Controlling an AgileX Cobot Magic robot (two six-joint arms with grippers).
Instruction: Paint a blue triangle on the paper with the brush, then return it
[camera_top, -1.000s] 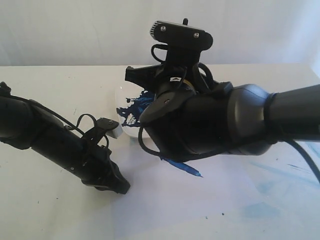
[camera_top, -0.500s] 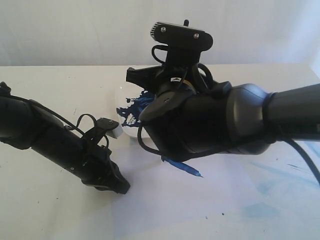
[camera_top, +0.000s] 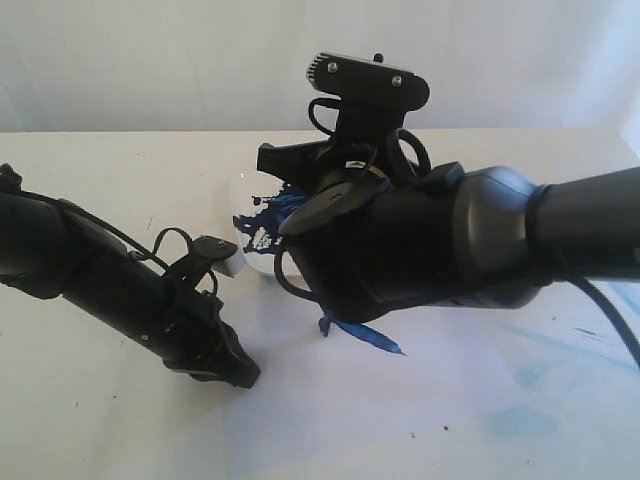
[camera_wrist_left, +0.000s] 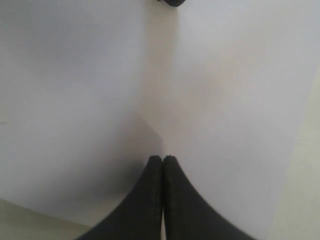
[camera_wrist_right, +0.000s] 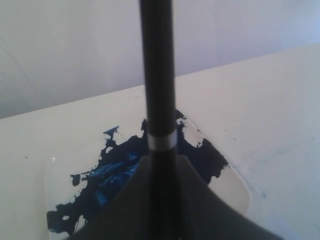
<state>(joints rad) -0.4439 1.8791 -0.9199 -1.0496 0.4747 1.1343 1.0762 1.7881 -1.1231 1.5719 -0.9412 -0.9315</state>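
Note:
My right gripper (camera_wrist_right: 160, 159) is shut on the brush (camera_wrist_right: 159, 75), whose thin black handle and silver band run out past the jaws; its bristle tip shows just below the right arm. The gripper hangs over the white dish (camera_wrist_right: 235, 192) and its dark-blue paint blotch (camera_wrist_right: 115, 170). On the exterior view the bulky right arm (camera_top: 450, 240) covers most of the dish (camera_top: 238, 195). Under that arm a thick dark-blue stroke (camera_top: 365, 337) lies on the paper (camera_top: 330, 420); whether it forms the blue triangle is hidden. My left gripper (camera_top: 243, 377) is shut with nothing in it, tips (camera_wrist_left: 162, 159) down on the paper (camera_wrist_left: 75, 100).
Faint pale-blue smears (camera_top: 520, 420) mark the surface at the right. The cream tabletop (camera_top: 90, 420) extends left of the paper, and a pale wall (camera_top: 150, 60) closes off the back. The left arm (camera_top: 100, 280) slants across the left side.
The right wrist has shifted slightly down and to the right, bringing the brush's dark tip into view by the blue stroke's left end. The left arm has stayed put.

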